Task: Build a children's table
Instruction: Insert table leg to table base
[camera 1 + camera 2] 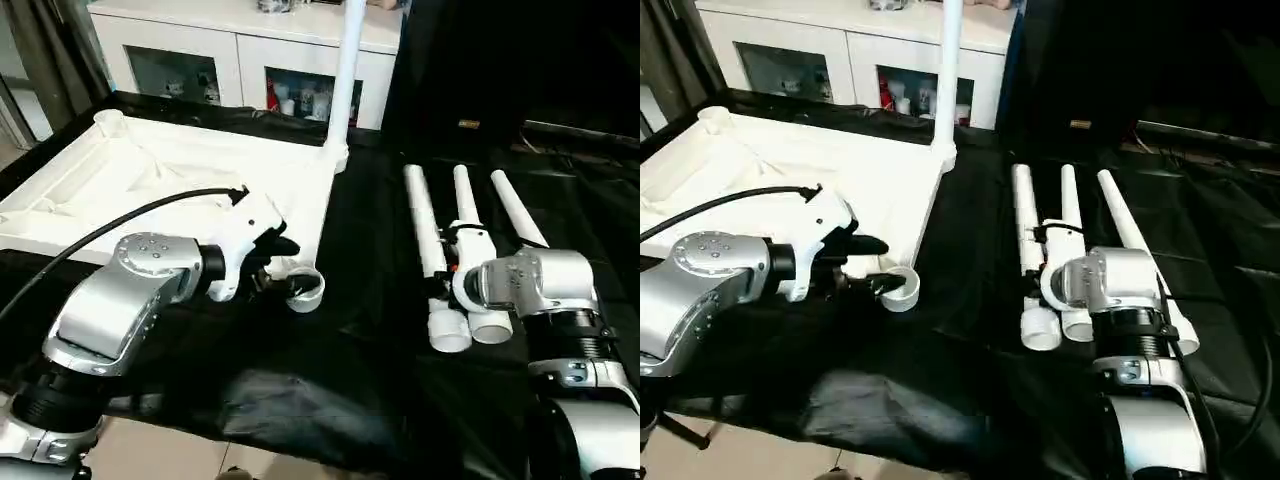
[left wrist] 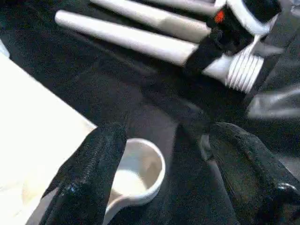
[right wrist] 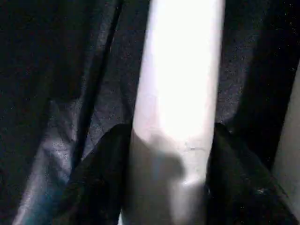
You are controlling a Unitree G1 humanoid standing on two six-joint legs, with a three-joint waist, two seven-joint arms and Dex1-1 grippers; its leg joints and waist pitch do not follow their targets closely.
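Children's table top (image 1: 180,180), white ribbed plastic, lies upside-down on our black-draped counter (image 1: 370,330). Right pincer (image 3: 171,187) straddles a white tube leg (image 3: 180,79) lengthwise; left pincer (image 2: 159,187) gapes at corner socket (image 2: 136,173).

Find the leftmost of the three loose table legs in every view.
Left eye view: leftmost leg lies right of centre, first in the row of three.
Right eye view: just right of centre, again first in the row.
Left wrist view: slanting across the upper part.
Right wrist view: the broad white tube down the middle.
Shared landmark: the middle leg right beside it, at the right wrist view's edge.
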